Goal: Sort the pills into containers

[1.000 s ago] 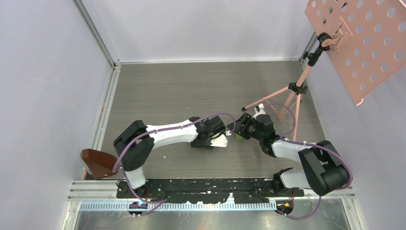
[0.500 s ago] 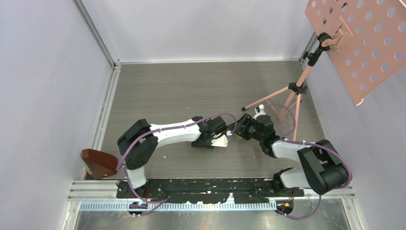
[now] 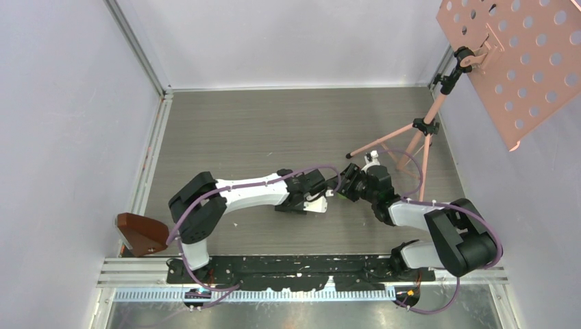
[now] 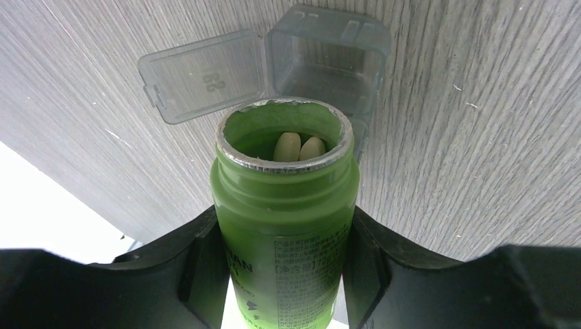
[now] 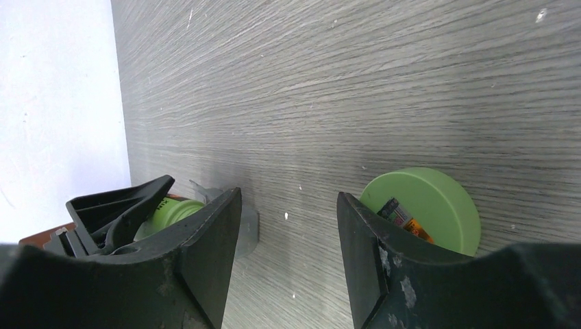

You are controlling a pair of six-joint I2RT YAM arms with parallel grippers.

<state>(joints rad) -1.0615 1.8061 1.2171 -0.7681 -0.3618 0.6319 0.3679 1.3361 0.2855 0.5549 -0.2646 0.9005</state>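
My left gripper [image 4: 284, 233] is shut on the green bottle [image 4: 284, 205]. The bottle has no cap, and two pale pills [image 4: 299, 147] lie inside its mouth. Its mouth is tipped toward a clear grey case [image 4: 322, 62] on the table, whose lid [image 4: 202, 75] is flipped open to the left. The part of the case that shows holds nothing. My right gripper [image 5: 288, 205] stands open just above the table with nothing between its fingers. The green cap [image 5: 425, 205] lies beside its right finger. From above, both grippers [image 3: 322, 195] [image 3: 346, 184] meet near the table's middle.
A pink tripod stand [image 3: 418, 130] with a perforated pink plate [image 3: 521, 62] stands at the back right, one leg reaching close to my right gripper. A brown object [image 3: 140, 233] sits at the near left edge. Pale walls enclose the table.
The left arm has stretched slightly to the right, carrying the bottle closer to the right gripper. The right arm has barely moved.
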